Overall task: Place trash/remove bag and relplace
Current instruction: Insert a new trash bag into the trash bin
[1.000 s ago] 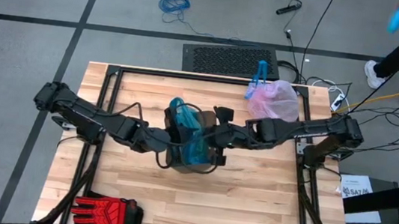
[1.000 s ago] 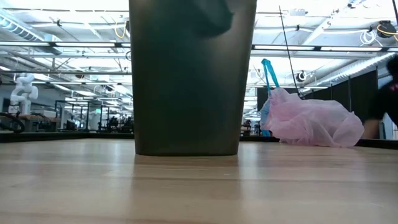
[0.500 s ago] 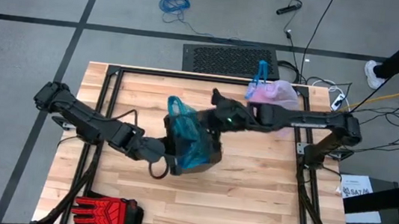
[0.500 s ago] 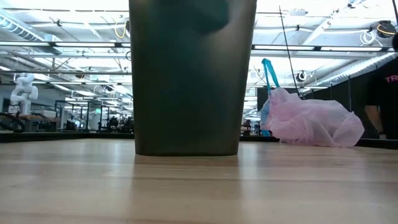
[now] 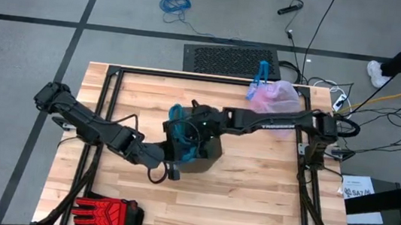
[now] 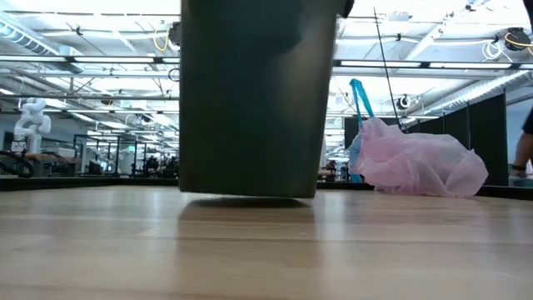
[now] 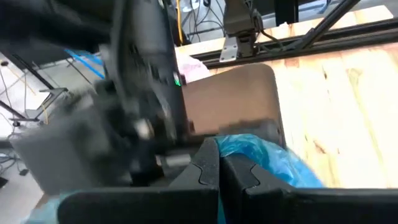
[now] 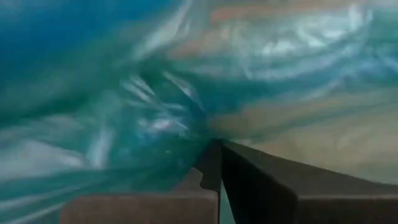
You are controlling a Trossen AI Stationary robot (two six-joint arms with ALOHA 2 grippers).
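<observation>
The teal bag [image 5: 186, 135] sits in the dark bin [image 5: 207, 150] mid-counter [image 5: 251, 201]. Both tools are clenched: the left tool [image 5: 175, 153] at the bin's near rim, the right tool [image 5: 193, 124] inside the teal plastic. The tied pink bag [image 5: 276, 100] lies behind.

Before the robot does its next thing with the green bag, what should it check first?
1. Old pink bag out of the bin and set aside at the table's far edge: ok.
2. Teal bag in the bin: ok, though still bunched.
3. Bin flat on the table: not ok, one bottom edge is lifted in the low view.
4. Left gripper shut on the teal bag: ok.
5. Right gripper shut, pushed into the bag: ok.
6. Bag rim folded over the bin's edge: cannot tell.
</observation>
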